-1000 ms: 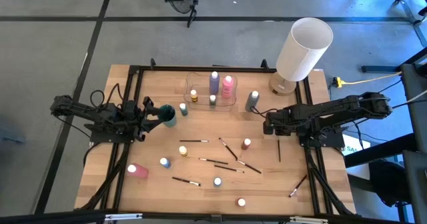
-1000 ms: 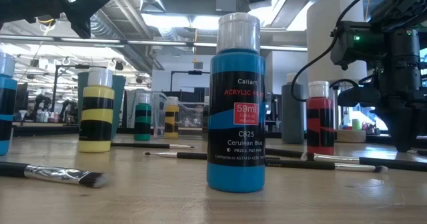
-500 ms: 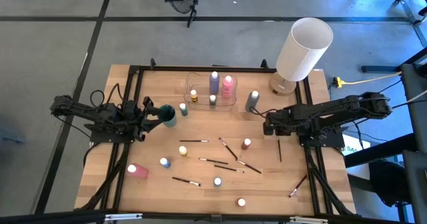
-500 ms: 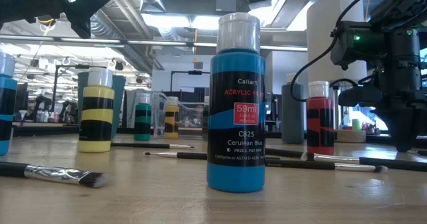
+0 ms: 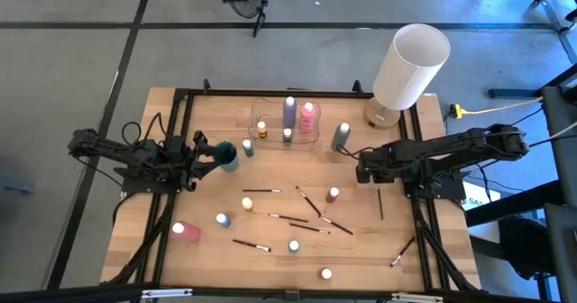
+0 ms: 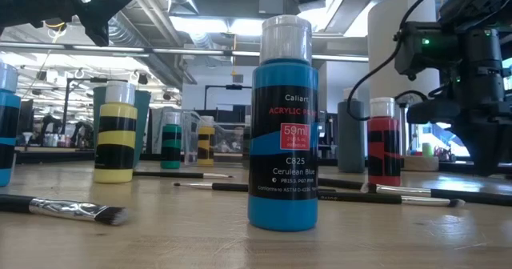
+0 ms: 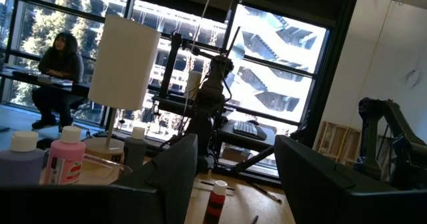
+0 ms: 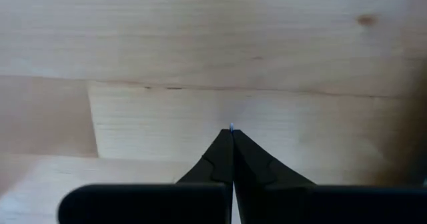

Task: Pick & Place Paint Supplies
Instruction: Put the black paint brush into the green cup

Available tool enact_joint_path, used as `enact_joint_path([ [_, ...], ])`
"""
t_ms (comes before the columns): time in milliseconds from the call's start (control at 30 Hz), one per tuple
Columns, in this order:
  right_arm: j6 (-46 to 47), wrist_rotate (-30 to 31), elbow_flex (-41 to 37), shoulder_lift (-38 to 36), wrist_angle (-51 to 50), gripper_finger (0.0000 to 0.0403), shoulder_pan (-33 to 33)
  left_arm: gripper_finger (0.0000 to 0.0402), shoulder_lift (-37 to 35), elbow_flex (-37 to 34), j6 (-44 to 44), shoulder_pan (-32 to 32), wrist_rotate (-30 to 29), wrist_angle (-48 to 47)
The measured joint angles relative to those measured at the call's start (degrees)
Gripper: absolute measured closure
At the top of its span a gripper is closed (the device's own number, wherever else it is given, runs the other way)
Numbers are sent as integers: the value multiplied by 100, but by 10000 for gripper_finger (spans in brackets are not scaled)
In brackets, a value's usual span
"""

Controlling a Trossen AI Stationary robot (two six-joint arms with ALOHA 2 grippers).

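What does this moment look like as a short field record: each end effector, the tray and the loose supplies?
left end effector: part open, empty, high above the table's left side
right end effector: shut, empty, pointing down at bare wood
clear tray: at the table's far edge, holds purple bottle, pink bottle and two small bottles
grey bottle: upright, just outside the tray
loose on table: several brushes and small bottles at centre and near edge; a pink bottle standing upright
lamp: far right corner
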Motion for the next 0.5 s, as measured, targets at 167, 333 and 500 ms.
enact_joint_path([
  [167, -77, -167, 76, -2, -20, 403, 145, 205, 0, 0, 0, 0, -1, -2],
  [333, -191, -167, 584, -9, -205, 403, 408, 205, 0, 0, 0, -1, -1, -2],
  [500, -203, 106, 1370, -11, -605, 403, 767, 205, 0, 0, 0, -2, -1, -2],
])
